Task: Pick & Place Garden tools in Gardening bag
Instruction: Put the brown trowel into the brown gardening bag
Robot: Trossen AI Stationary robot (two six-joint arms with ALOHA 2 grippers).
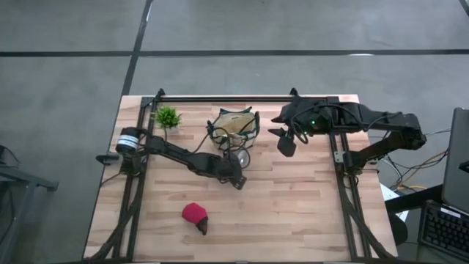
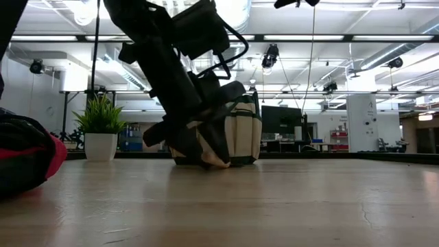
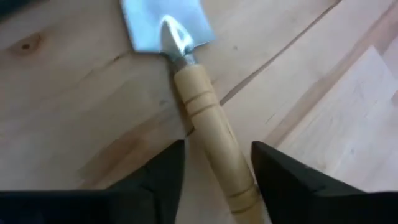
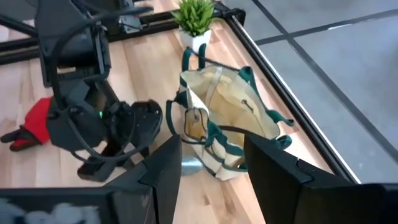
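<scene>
Our left gripper (image 3: 214, 171) stands open astride the wooden handle of a trowel (image 3: 208, 118) lying on the table beside the gardening bag (image 1: 234, 128), not yet clamped. Our right gripper (image 4: 211, 168) hovers open and empty right of the bag. The red glove (image 1: 195, 214) lies well apart, unpacked.

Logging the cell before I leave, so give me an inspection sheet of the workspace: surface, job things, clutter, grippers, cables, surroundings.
Surface: wooden table, dark frame rails.
Job's things: gardening bag upright near the far edge; silver trowel flat on the wood; red dark-tipped item near the front.
Clutter: small potted plant beside the bag.
Grippers: left gripper open, fingers either side of the trowel handle, not clamped; right gripper open, empty, right of the bag.
Cables: loose wires by the right arm's base.
Surroundings: grey floor, lab room behind.
</scene>
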